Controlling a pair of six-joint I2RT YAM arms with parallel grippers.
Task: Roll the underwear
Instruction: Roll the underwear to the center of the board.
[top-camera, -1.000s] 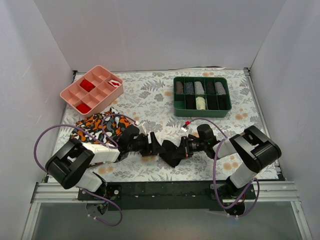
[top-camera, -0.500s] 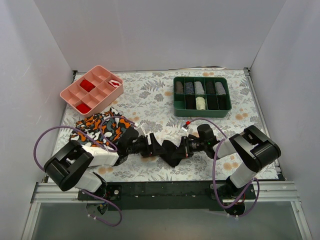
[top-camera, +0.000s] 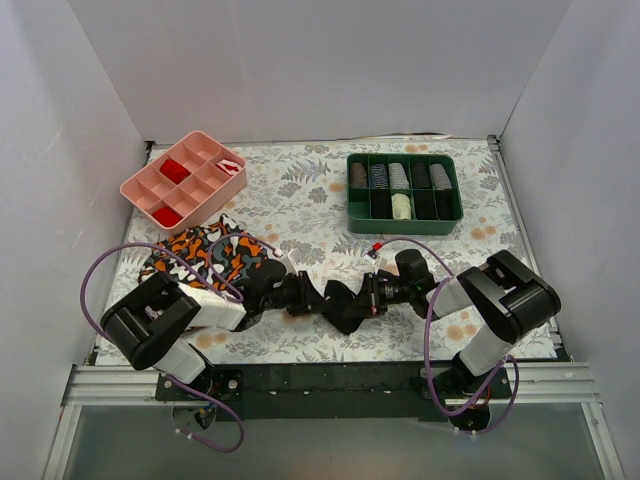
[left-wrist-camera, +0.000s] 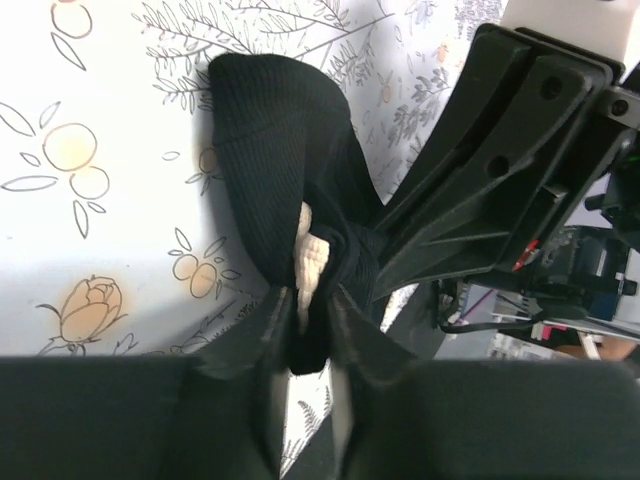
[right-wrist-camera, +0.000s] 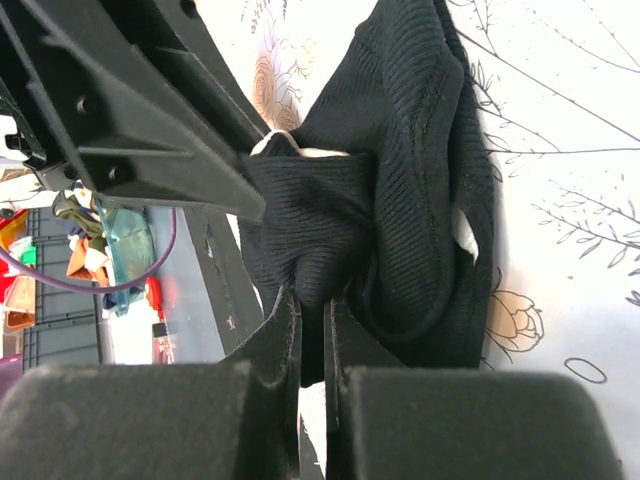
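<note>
So the floral-print table (top-camera: 300, 200) is carrying everything here. The orange, black and white patterned cloth (top-camera: 200, 255) is lying at the left by our left arm. A green divided tray (top-camera: 403, 157) and a pink divided tray (top-camera: 162, 161) are sitting well back, and none of that is getting touched.

The underwear (top-camera: 340, 305) is sitting bunched up near the front middle of the table, strung between our two arms. Our left pincer (left-wrist-camera: 308, 310) is clamping one end of the black fabric and our right pincer (right-wrist-camera: 312, 320) is clamping the opposite end, both with jaws nearly closed on a pinch of cloth. A sliver of the cream waistband (left-wrist-camera: 312, 262) is peeking out of the folds right by the left pincer.

We're reading this as the gathering bit, not a finished roll, since the garment is looking like a crumpled wad rather than a tight cylinder. We can't tell whether its underside is resting on the table or floating just above.

Next, we're thinking one pincer needs to be anchoring its end while the other is turning fabric over onto itself, with even tension so nothing is slipping free. With the pincers this near each other, bumping fingers is what we're watching for.
</note>
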